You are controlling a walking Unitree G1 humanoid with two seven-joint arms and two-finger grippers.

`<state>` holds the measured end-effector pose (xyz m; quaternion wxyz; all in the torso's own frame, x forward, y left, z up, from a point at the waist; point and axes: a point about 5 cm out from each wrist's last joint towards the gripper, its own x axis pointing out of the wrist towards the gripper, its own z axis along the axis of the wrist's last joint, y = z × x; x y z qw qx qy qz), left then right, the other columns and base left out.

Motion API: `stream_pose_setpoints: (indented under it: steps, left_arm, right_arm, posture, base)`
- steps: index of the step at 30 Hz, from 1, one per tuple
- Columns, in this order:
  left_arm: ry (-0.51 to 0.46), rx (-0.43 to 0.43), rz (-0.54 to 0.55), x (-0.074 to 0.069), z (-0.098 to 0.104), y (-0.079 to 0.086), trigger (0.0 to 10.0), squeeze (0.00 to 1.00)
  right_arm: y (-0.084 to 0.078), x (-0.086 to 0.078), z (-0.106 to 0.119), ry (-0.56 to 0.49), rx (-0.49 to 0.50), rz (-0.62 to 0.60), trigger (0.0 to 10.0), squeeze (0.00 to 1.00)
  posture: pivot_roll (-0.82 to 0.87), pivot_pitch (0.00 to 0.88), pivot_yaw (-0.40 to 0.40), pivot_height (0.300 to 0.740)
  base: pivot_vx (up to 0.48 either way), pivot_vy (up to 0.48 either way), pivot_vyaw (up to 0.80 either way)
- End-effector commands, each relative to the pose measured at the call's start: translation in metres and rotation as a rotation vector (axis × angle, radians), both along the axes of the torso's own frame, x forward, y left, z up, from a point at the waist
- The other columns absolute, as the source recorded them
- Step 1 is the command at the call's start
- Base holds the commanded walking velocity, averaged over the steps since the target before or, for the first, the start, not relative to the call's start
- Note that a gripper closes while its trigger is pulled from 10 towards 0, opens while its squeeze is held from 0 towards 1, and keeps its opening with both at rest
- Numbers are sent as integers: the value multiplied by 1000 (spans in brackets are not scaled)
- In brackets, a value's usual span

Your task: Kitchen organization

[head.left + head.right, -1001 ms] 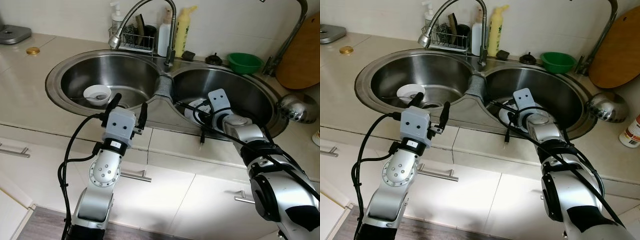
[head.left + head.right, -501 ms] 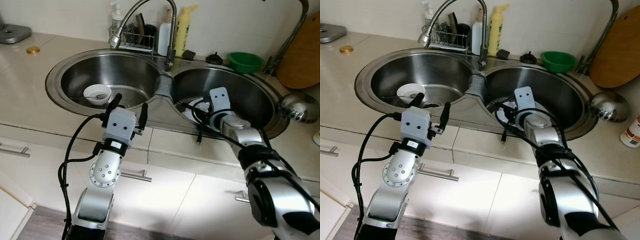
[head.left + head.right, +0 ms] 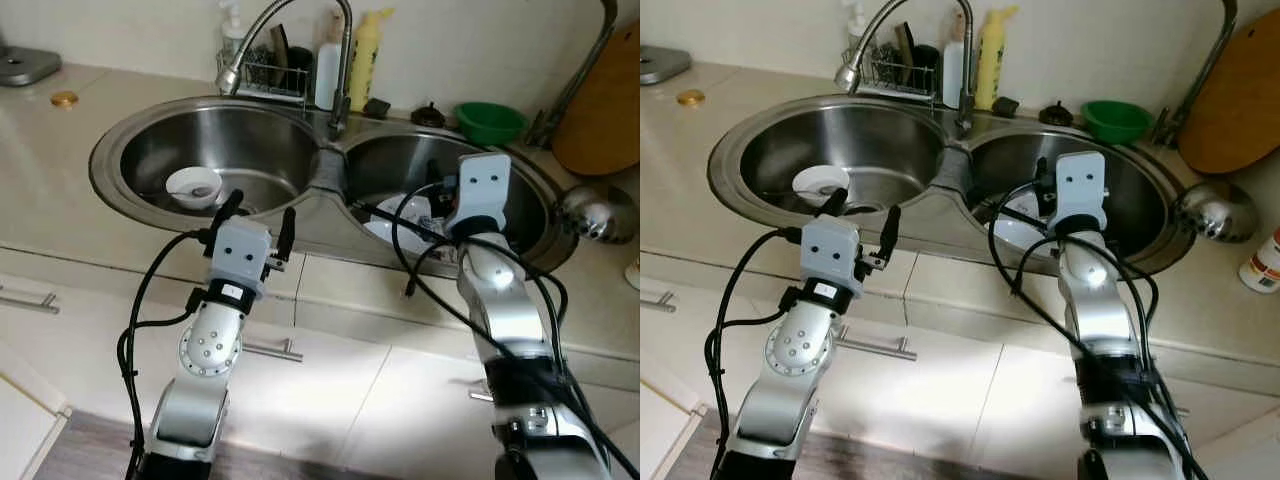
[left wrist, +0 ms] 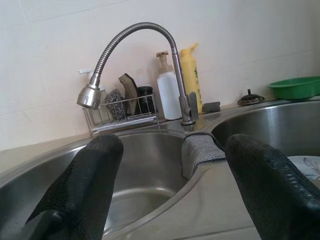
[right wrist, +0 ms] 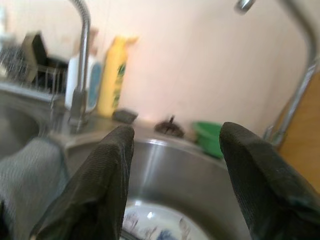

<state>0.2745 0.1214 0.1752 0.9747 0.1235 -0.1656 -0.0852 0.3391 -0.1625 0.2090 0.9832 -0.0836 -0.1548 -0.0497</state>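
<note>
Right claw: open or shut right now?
Open. The right claw has its two black fingers spread wide apart above the plate in the right basin, nothing between them.

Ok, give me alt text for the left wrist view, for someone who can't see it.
Two open black fingers of the left gripper frame a steel double sink. Behind it, a curved faucet, a white pump bottle, a yellow bottle and a green bowl.
</note>
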Motion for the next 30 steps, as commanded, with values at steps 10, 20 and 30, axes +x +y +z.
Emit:
stream_pose_setpoints:
  steps: [10,20,30]
  left_arm:
    - [6,6,-19,1,0,-2,10000,0]
    - [7,11,-30,0,0,-3,10000,0]
    - [-8,9,-24,0,2,-3,10000,0]
  right_arm:
    - [9,-14,-1,-15,-22,-21,10000,0]
    - [12,-17,-3,-3,-20,-20,10000,0]
    - [12,-19,-3,8,-57,-38,10000,0]
  posture:
    - [123,0,-95,740]
    - [120,0,-92,740]
    - [115,0,-98,740]
  base:
    - [0,441,0]
    - [0,480,0]
    - [0,176,-560]
